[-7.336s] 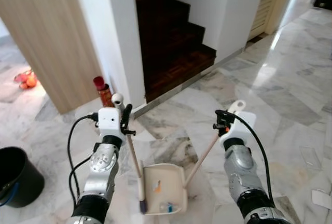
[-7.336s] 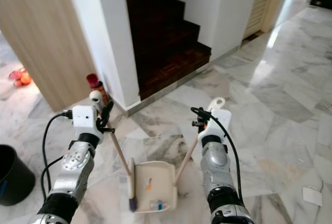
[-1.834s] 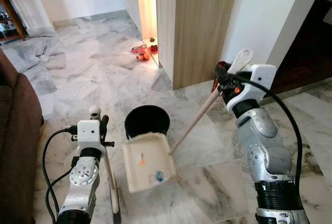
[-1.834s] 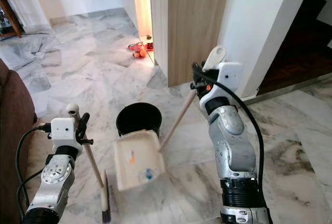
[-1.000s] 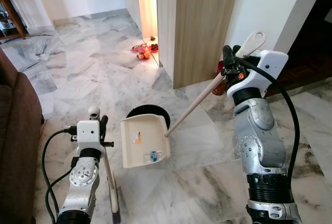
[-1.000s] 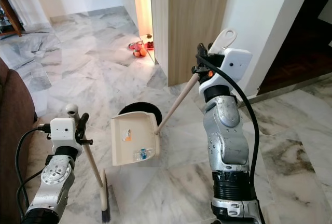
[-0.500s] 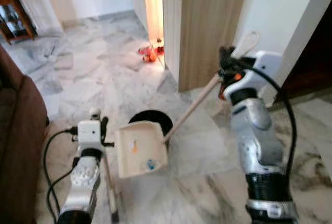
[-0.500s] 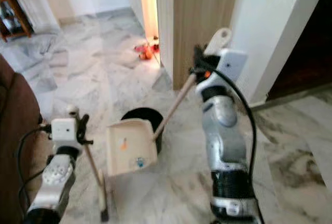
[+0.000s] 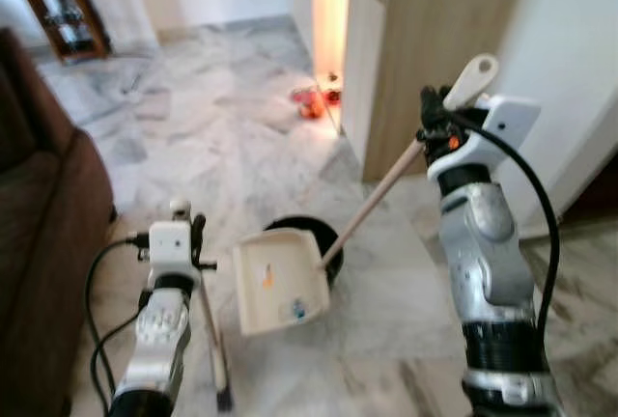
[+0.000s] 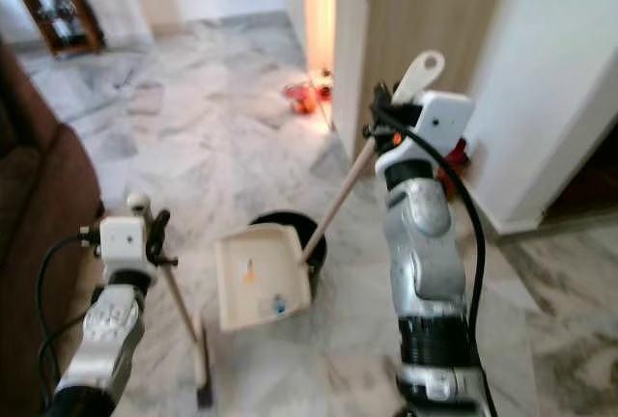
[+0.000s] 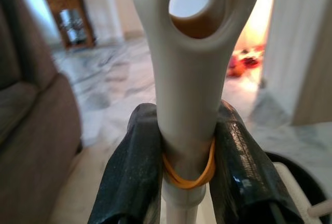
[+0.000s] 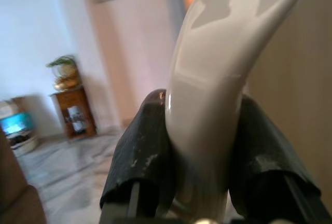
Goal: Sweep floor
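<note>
My right gripper (image 9: 432, 120) is shut on the long handle of a cream dustpan (image 9: 280, 280), which hangs tilted over a black bin (image 9: 301, 235). Small bits of litter lie in the pan, one orange and one blue. My left gripper (image 9: 194, 243) is shut on the handle of a broom (image 9: 209, 330), whose dark bristles rest on the marble floor by my left side. In the left wrist view the broom handle (image 11: 193, 73) sits between the black fingers (image 11: 134, 167). In the right wrist view the dustpan handle (image 12: 215, 86) is clamped the same way.
A brown sofa (image 9: 39, 234) stands at the left. A wooden cabinet wall (image 9: 435, 41) rises at the right, with orange and red things (image 9: 311, 101) on the floor by its lit opening. A small wooden table (image 9: 58, 2) is far back left.
The view has swung left and nearer the bin. The dustpan, down on the floor earlier, now hangs higher over the bin's rim. The left arm and broom have moved too.
</note>
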Available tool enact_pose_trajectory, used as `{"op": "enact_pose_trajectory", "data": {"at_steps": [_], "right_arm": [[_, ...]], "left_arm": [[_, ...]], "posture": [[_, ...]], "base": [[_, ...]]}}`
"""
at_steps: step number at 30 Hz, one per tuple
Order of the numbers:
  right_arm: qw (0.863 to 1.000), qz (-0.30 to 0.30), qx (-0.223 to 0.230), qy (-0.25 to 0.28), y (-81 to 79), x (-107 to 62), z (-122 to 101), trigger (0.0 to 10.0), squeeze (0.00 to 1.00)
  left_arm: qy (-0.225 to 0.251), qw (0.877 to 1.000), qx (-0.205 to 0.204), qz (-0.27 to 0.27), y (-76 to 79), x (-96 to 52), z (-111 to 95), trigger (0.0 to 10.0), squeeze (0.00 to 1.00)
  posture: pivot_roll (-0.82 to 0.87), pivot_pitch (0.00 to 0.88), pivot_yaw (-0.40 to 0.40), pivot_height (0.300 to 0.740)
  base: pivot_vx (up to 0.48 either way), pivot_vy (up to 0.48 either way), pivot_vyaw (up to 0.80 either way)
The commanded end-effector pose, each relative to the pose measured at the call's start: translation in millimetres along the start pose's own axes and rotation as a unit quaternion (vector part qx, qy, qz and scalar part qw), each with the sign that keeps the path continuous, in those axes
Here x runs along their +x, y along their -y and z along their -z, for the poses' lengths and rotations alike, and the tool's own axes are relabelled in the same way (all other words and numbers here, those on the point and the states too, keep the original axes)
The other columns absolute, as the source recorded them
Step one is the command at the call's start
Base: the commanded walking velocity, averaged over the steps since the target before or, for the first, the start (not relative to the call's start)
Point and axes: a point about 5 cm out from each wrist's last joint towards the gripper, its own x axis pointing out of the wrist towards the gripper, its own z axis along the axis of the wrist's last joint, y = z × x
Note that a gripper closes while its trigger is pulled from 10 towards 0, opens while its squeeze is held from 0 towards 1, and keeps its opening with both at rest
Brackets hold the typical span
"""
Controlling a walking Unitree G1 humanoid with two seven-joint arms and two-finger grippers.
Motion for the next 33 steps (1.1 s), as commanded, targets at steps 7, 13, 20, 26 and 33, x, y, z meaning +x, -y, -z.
{"op": "enact_pose_trajectory", "data": {"at_steps": [7, 13, 20, 26, 33], "right_arm": [[0.999, -0.008, 0.015, 0.04, -3.2, 2.3, -14.7, 10.0, 0.0], [0.998, -0.003, 0.018, 0.064, -3.4, 3.4, -21.9, 10.0, 0.0], [0.997, -0.007, 0.017, 0.075, -4.3, 3.1, -24.4, 10.0, 0.0], [0.996, -0.004, 0.016, 0.084, -4.9, 3.0, -26.0, 10.0, 0.0], [0.995, 0.001, 0.013, 0.1, -3.0, 3.5, -29.9, 10.0, 0.0]], "left_arm": [[0.022, 1.0, 0.007, -0.001, -1.0, 5.2, -9.5, 10.0, 0.0], [0.022, 1.0, 0.007, -0.001, -1.7, 5.2, -9.5, 10.0, 0.0], [0.022, 1.0, 0.007, 0.001, -1.4, 5.1, -9.5, 10.0, 0.0], [0.022, 1.0, 0.007, 0.002, -1.2, 4.8, -9.3, 10.0, 0.0], [0.021, 1.0, 0.007, 0.001, -0.6, 4.9, -9.3, 10.0, 0.0]], "posture": [[0.14, 0.0, 0.043, 0.74], [0.14, 0.0, 0.045, 0.74], [0.14, 0.0, 0.047, 0.74], [0.14, 0.0, 0.047, 0.74], [0.14, 0.0, 0.046, 0.74]], "base": [[0.336, 0.0, 0.0], [0.336, 0.0, 0.0], [0.334, 0.0, 0.0], [0.334, 0.0, 0.0], [0.337, 0.0, 0.0]]}}
